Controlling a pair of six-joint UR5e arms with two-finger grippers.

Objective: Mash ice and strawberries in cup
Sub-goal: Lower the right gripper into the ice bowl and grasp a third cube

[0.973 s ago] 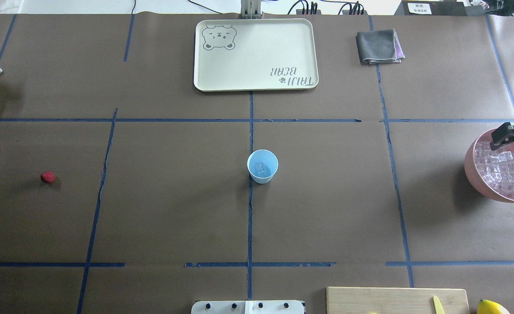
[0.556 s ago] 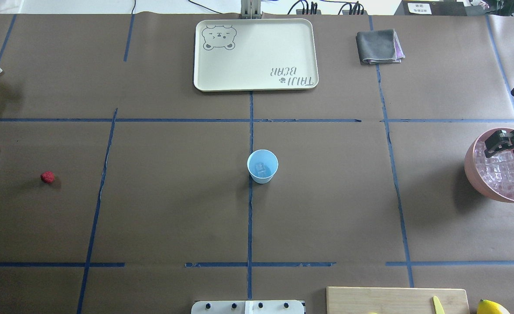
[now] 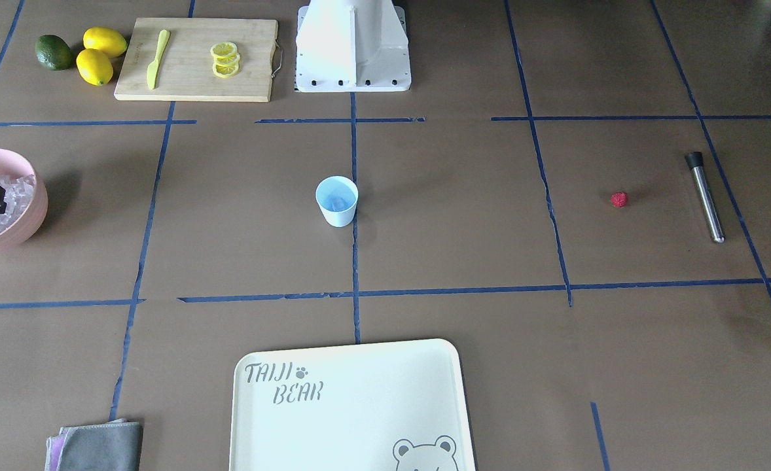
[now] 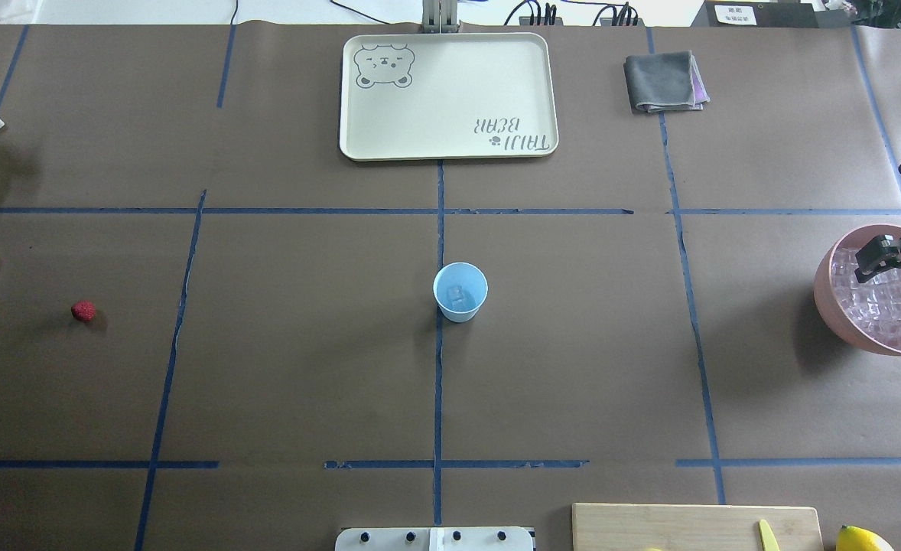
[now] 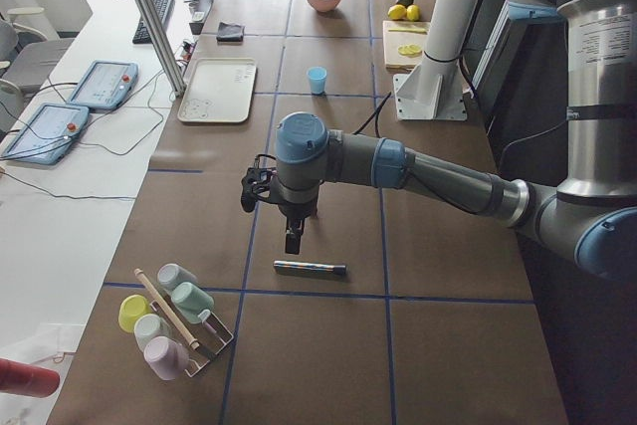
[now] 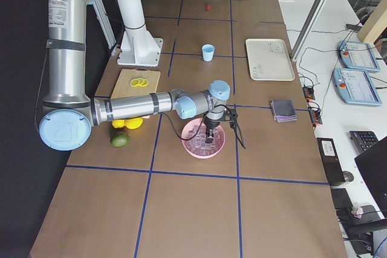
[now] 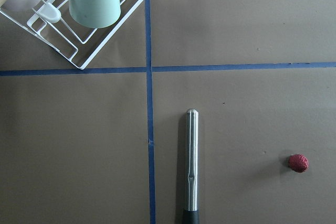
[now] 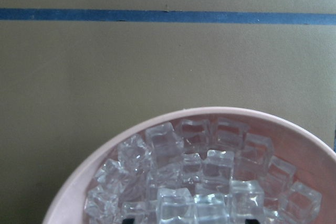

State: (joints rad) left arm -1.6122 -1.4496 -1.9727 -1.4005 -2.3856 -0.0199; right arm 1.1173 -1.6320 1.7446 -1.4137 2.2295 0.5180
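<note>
The light-blue cup (image 4: 460, 291) stands at the table's centre with one ice cube inside it. More ice (image 8: 199, 171) is heaped in a pink bowl (image 4: 825, 295) at the right edge. My right gripper (image 4: 892, 260) is down in that bowl, open, its dark fingertips spread wide among the cubes in the right wrist view. The red strawberry (image 4: 83, 311) lies alone at the far left, also seen as the strawberry (image 7: 298, 163) in the left wrist view. My left gripper (image 5: 291, 241) hangs above a metal muddler (image 7: 191, 166); I cannot tell if it is open or shut.
A cream tray (image 4: 447, 96) and a folded grey cloth (image 4: 665, 81) lie at the far side. A cutting board (image 3: 196, 59) with lemon slices and a yellow knife, two lemons (image 3: 101, 55) and an avocado sit near the robot base. A rack of cups (image 7: 89, 9) stands left.
My right gripper has turned and sunk a little lower over the pink bowl's ice. The cup, the strawberry and the muddler have stayed where they were.
</note>
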